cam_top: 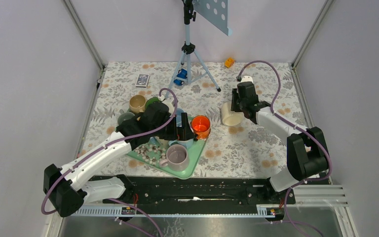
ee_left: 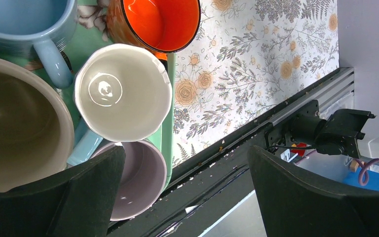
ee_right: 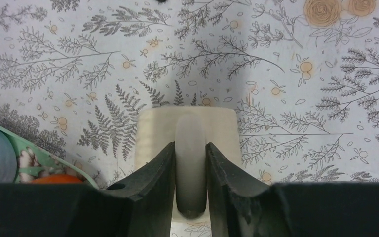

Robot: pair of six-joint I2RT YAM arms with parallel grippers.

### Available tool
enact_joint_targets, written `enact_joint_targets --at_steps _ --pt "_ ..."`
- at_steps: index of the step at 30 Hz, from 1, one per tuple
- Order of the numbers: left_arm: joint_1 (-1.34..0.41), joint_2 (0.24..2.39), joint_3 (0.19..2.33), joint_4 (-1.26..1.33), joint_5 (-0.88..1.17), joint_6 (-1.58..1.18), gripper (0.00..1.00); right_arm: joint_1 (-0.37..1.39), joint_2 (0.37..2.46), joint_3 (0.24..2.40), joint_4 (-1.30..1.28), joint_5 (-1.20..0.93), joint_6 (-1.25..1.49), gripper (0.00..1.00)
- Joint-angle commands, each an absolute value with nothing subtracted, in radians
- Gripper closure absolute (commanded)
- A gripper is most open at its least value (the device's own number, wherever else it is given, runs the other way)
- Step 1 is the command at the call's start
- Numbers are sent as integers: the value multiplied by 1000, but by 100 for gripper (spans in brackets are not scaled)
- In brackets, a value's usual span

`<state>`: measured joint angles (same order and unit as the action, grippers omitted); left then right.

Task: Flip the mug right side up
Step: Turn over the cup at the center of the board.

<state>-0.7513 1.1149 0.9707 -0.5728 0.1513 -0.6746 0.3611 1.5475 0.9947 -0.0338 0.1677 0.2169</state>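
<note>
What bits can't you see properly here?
- Cream mug, lower end: right wrist view, behind the right gripper.
- Handle: pinched or just flanked, unclear.
- Dark card: top view, too small to read.
- Brownish mug: left wrist view, cut by the left edge.

Mugs: nine counted, if none taken twice.
- Six seen from above: cream mug [cam_top: 230, 117], orange mug [cam_top: 201, 126], lilac mug [cam_top: 176, 157], tan mug [cam_top: 137, 103], green mug [cam_top: 153, 101], dark mug [cam_top: 126, 118].
- Three more seen clearly by left wrist only: blue mug [ee_left: 19, 19], white mug [ee_left: 123, 91], beige mug [ee_left: 19, 123].

One each counted: tray [cam_top: 196, 160], tripod [cam_top: 190, 59], perforated panel [cam_top: 212, 12], card box [cam_top: 142, 80], orange block [cam_top: 229, 62], small blue object [cam_top: 180, 76].

White printed flowers on tray: many, too small to be counted.

Arms: two counted, left arm [cam_top: 98, 158] and right arm [cam_top: 276, 123].
</note>
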Motion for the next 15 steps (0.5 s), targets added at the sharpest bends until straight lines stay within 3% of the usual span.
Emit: enact_joint_targets --at_steps 1,15 --pt "-745 1114 963 -518 168 -679 1 374 1555 993 -86 184 224 64" --pt "-745 1111 959 -518 171 -678 1 374 1588 1099 -230 155 212 62"
